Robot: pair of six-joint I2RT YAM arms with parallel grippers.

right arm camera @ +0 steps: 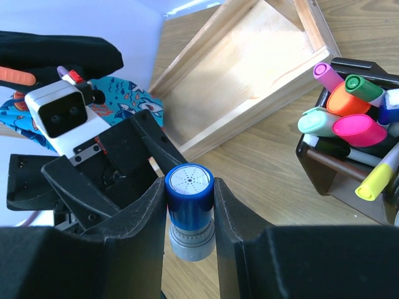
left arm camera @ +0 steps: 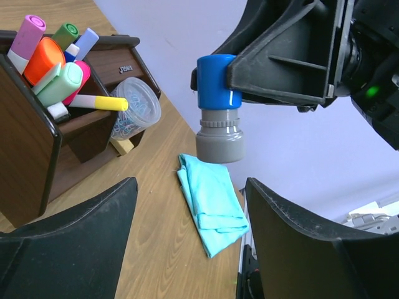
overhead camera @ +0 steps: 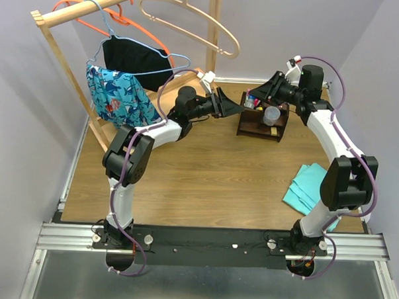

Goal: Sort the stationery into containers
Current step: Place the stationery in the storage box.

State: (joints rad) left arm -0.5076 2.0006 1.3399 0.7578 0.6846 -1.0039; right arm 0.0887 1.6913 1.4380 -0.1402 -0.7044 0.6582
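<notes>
My right gripper (right arm camera: 190,193) is shut on a short cylindrical stamper (right arm camera: 189,208) with a blue cap and grey base. It holds the stamper in the air just left of the dark brown organizer (right arm camera: 324,171). The organizer's tall compartment holds purple, orange, green and pink highlighters (right arm camera: 349,128) and pens. My left gripper (left arm camera: 187,243) is open and empty. It faces the stamper (left arm camera: 218,118) from close by, above the table. A small clear round cup (left arm camera: 134,109) of clips sits in the organizer (left arm camera: 31,143). In the top view both grippers, left (overhead camera: 231,103) and right (overhead camera: 255,99), meet beside the organizer (overhead camera: 262,122).
A folded teal cloth (overhead camera: 310,187) lies at the right side of the table, also in the left wrist view (left arm camera: 209,202). A pale wooden rack base tray (right arm camera: 249,75) lies behind, with a clothes rack (overhead camera: 93,12), hangers and hanging garments at the back left.
</notes>
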